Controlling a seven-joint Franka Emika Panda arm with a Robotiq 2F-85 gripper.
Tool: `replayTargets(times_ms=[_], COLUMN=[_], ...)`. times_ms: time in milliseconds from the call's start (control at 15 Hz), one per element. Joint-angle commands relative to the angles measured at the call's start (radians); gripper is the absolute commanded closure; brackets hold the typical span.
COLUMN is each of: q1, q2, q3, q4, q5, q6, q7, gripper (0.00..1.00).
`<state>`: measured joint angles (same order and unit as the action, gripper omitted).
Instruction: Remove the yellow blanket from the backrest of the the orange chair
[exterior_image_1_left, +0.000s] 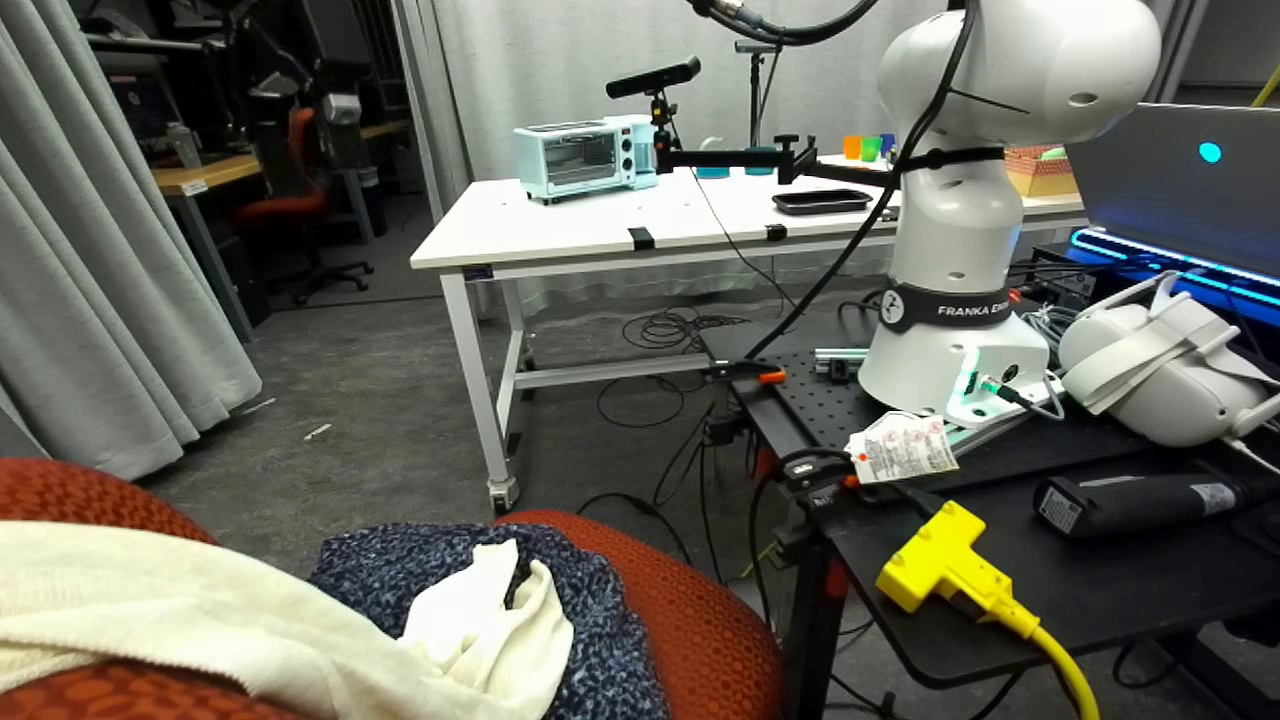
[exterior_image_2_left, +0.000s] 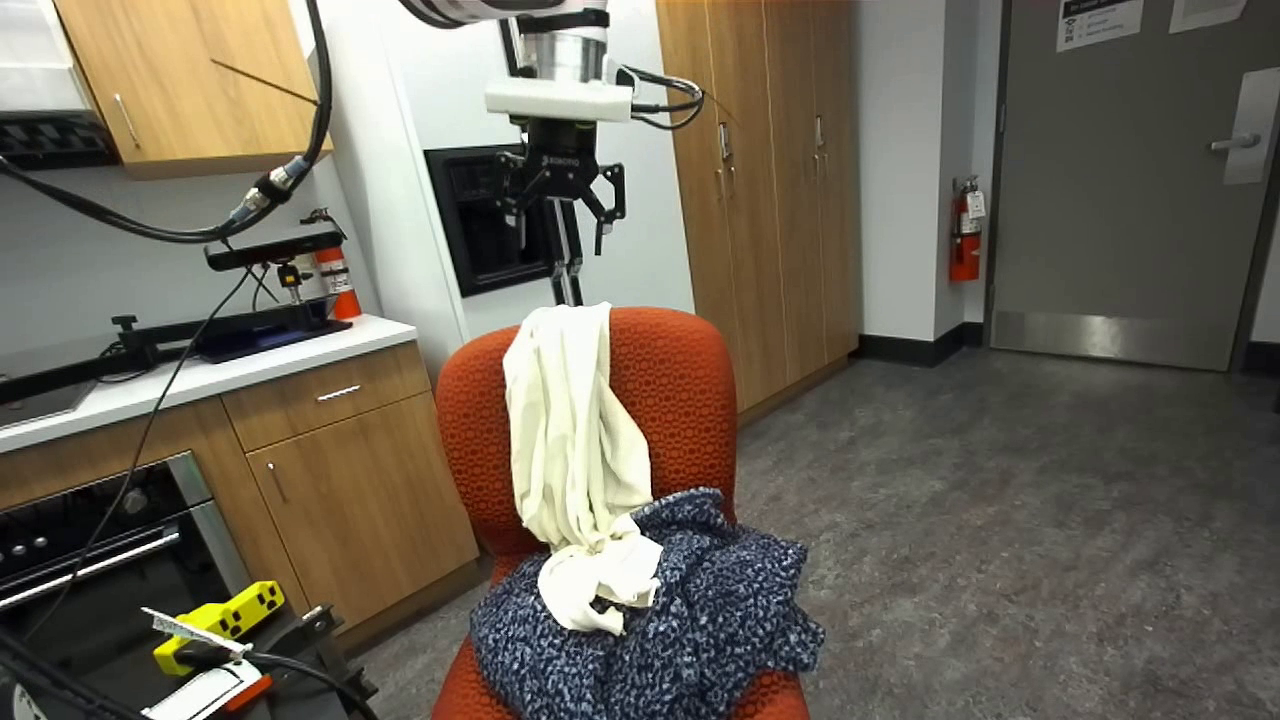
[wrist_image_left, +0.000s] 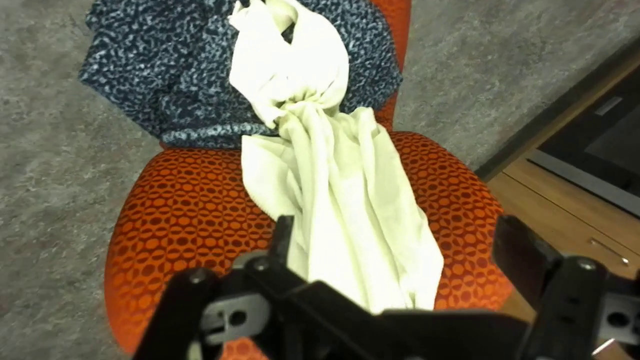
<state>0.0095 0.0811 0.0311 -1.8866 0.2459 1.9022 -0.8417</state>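
Seeing speckled navy cloth (exterior_image_2_left: 710, 600) below the orange chair's (exterior_image_2_left: 690, 450) backrest (exterior_image_2_left: 670, 380), then yellow blanket (exterior_image_2_left: 570, 430) draped down it. Hovering above that backrest with spread, empty gripper (exterior_image_2_left: 560, 236). Could drag cloth along if snagged in the blanket's bunched end.

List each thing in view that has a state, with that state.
Hand: open, holding nothing.
Dark cloth: rumpled on the seat.
Blanket: draped over the chair back, lower end bunched on that cloth.
Laptop: open.
Toaster oven: door shut.
Drawer: shut.
Lower cupboard: shut.
Wall cupboard: shut.
Tall cupboard: shut.
Large oven: door shut.
Room door: shut.
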Motion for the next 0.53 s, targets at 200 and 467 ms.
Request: replayTargets(times_ms=[200, 467], q1=[0.008, 0.008], q2=[0.000, -0.001], q3=[0.019, 0.018], q4=[-0.029, -0.029], q5=[-0.026, -0.026], q6=[0.088, 0.088], q7=[0.027, 0.027], gripper=[0.00, 0.00])
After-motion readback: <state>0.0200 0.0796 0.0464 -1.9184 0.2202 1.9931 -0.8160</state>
